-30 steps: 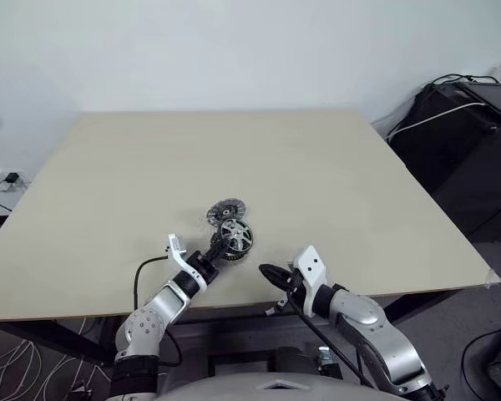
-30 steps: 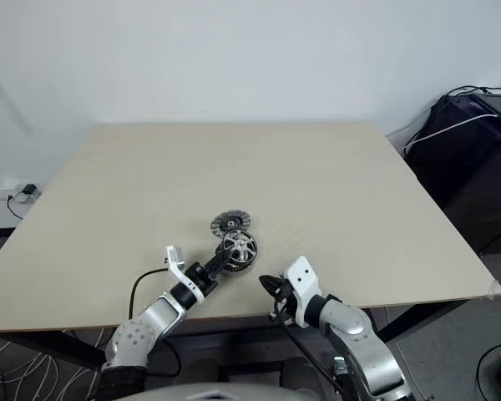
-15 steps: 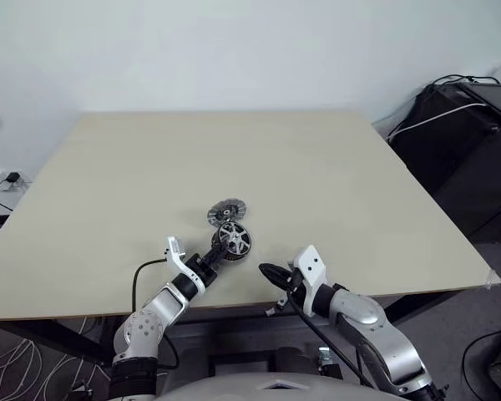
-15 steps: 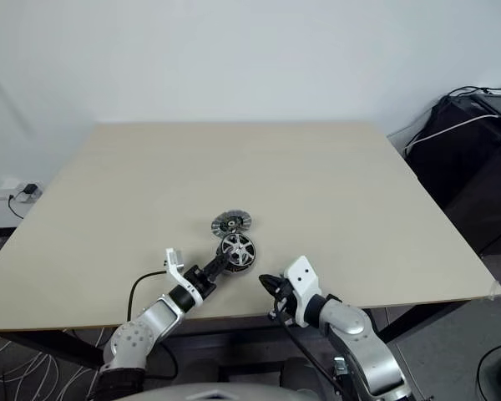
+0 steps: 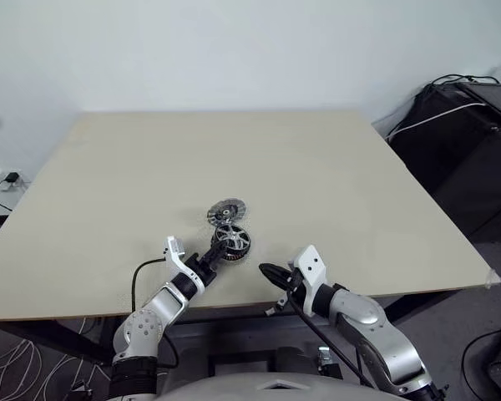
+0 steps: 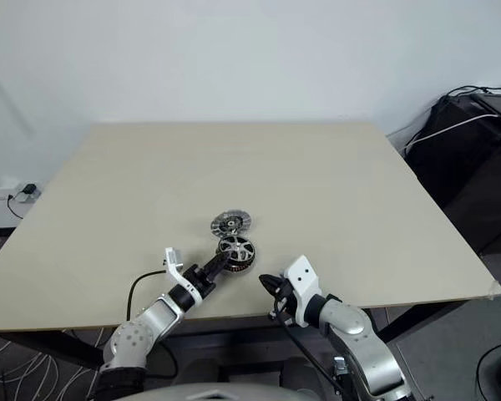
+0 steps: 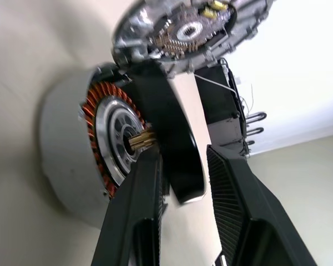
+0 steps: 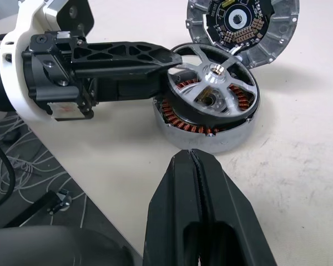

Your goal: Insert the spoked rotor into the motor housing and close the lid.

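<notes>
Right wrist view – spoked rotor betw. left gripper fingers

Beige table with motor housing, lid

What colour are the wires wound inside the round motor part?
Copper-orange windings, clearest in the right wrist view.

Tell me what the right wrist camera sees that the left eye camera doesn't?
Right wrist view, close up: copper wire coils around the motor housing, the thin spokes of the spoked rotor tilted above it, tiny parts inside the lid, and the right claw pinched shut. Left eye view, from farther back: the whole table, the white wall and black equipment beside the table. Both share the rotor, housing and lid close together, with the left claw at the rotor's rim.
</notes>
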Controlling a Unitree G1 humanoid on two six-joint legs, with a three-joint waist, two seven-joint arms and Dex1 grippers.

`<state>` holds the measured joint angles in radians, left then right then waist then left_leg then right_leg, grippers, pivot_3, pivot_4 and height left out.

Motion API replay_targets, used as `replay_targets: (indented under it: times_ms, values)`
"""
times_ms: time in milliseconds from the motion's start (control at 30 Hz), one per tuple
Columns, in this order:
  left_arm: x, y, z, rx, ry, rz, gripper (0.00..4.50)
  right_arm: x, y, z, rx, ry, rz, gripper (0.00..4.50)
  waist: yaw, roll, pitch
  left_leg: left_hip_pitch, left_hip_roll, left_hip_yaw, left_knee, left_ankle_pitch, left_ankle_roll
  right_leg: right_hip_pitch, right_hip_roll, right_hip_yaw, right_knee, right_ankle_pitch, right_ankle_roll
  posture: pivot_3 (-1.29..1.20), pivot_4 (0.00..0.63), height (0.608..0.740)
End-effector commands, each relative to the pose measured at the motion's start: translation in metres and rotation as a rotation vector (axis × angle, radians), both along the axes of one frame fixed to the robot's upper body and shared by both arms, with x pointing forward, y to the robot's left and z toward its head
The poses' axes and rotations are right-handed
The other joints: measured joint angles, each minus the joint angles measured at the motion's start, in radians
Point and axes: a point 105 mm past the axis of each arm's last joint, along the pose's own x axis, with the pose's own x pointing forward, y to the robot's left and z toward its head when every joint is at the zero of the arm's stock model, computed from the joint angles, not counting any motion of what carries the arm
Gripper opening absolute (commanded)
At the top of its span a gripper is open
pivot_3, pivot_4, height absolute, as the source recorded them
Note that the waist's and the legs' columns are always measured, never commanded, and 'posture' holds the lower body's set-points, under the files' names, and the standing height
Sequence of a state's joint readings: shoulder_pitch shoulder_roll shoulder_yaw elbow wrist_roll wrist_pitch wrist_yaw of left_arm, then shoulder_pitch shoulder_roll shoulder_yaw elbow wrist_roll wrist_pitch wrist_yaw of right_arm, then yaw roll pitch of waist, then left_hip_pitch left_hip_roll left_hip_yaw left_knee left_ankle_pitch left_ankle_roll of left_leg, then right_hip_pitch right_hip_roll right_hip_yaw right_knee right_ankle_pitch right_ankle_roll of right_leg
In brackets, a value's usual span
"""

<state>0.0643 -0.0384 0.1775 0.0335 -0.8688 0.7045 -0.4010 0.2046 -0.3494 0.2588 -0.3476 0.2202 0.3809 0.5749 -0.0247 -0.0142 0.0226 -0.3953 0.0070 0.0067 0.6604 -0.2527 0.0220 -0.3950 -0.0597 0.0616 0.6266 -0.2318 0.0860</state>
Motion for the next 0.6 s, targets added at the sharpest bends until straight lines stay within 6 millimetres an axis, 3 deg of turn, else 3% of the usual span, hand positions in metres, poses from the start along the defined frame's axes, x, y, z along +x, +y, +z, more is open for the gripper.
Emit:
replay_targets:
  times_ms: [33, 467, 600]
  values:
    - [0.006, 0.006, 0.017, 0.009, -0.080, 0.022, 1.36, 0.004, 0.002, 0.013, 0.019, -0.053, 0.007, 0.00, 0.000, 0.000, 0.000, 0.000, 0.000, 0.000, 0.000, 0.000, 0.000, 0.000, 0.000, 0.000, 0.000, 0.000, 0.000, 0.00, 0.000, 0.740]
    - [-0.011, 0.031, 0.036, 0.124, -0.166, 0.036, 1.36, 0.004, 0.003, 0.012, 0.028, -0.044, 0.012, 0.00, -0.001, 0.001, 0.001, 0.000, 0.001, 0.000, 0.000, -0.003, -0.004, 0.000, 0.000, 0.000, 0.000, 0.000, 0.000, 0.00, 0.000, 0.740]
    - [-0.017, 0.040, 0.035, 0.288, -0.212, 0.018, 1.36, 0.005, 0.004, 0.011, 0.031, -0.045, 0.014, 0.00, -0.002, 0.002, 0.002, 0.000, 0.002, 0.000, 0.000, -0.003, -0.005, 0.000, -0.001, 0.000, 0.000, 0.000, 0.000, 0.00, 0.000, 0.740]
